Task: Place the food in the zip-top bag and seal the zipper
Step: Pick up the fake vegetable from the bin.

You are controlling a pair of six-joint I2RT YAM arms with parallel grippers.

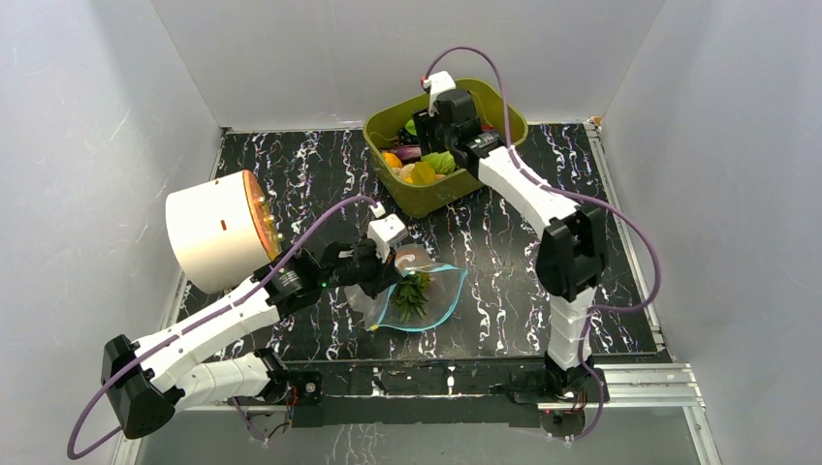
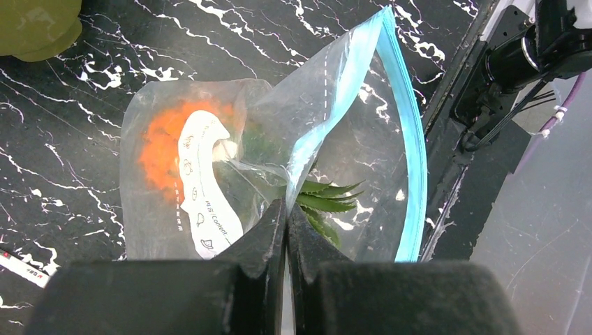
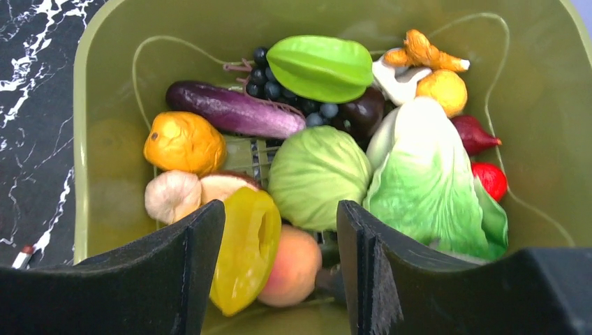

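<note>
The clear zip-top bag (image 1: 424, 294) lies near the table's front, its light-blue zipper (image 2: 410, 160) standing open. An orange pineapple (image 2: 164, 145) with green leaves (image 2: 322, 200) lies inside the bag. My left gripper (image 2: 286, 209) is shut on the bag's upper rim and holds it up. My right gripper (image 3: 280, 216) is open above the olive-green tub (image 1: 490, 102), over a yellow pepper slice (image 3: 246, 248) and a peach (image 3: 294, 265). A round pale-green cabbage (image 3: 317, 174) lies just beyond the fingertips. Several more toy foods fill the tub.
A large cream cylinder (image 1: 215, 231) with an orange face stands at the left of the table. The tub holds an eggplant (image 3: 230, 110), a starfruit (image 3: 321, 66), a lettuce (image 3: 426, 178) and an orange fruit (image 3: 183, 142). A small white stick (image 2: 24, 267) lies on the marble top.
</note>
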